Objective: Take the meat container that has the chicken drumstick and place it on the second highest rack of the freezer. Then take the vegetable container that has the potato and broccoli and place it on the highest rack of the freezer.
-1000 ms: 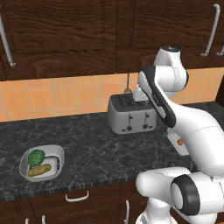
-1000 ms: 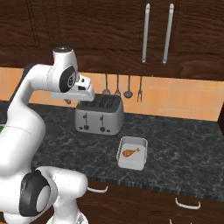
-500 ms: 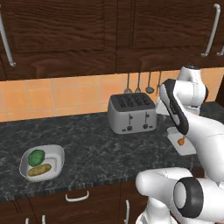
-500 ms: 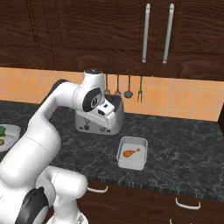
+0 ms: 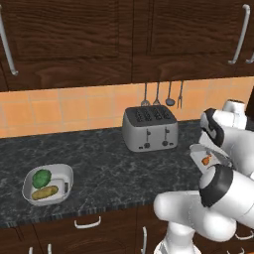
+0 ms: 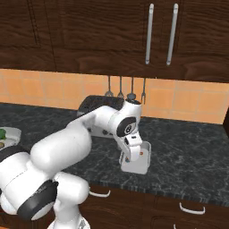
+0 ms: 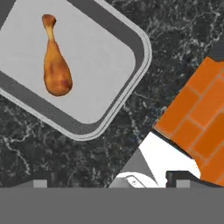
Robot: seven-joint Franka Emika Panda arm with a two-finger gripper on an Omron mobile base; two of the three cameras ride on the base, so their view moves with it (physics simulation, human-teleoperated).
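Observation:
The meat container (image 7: 94, 124) is a shallow white tray on the dark counter, and the chicken drumstick (image 7: 55, 65) lies in it. My gripper (image 7: 111, 183) hangs open just above and beside the tray, holding nothing. From the right base view the hand (image 6: 133, 152) is low over the meat container (image 6: 136, 168). The vegetable container (image 5: 59, 173) sits at the counter's left with the broccoli (image 5: 41, 178) and the potato (image 5: 44, 192) in it. The freezer and its racks are out of view.
A silver toaster (image 5: 149, 128) stands against the orange tiled wall behind the trays. Kitchen utensils (image 5: 162, 94) hang above it. Dark wooden cabinets (image 6: 161, 36) with long handles run overhead. The counter's front edge (image 6: 179, 190) lies close to the meat container.
The arm has swung from in front of the toaster to the right and down over the meat container. The jaws have opened wide.

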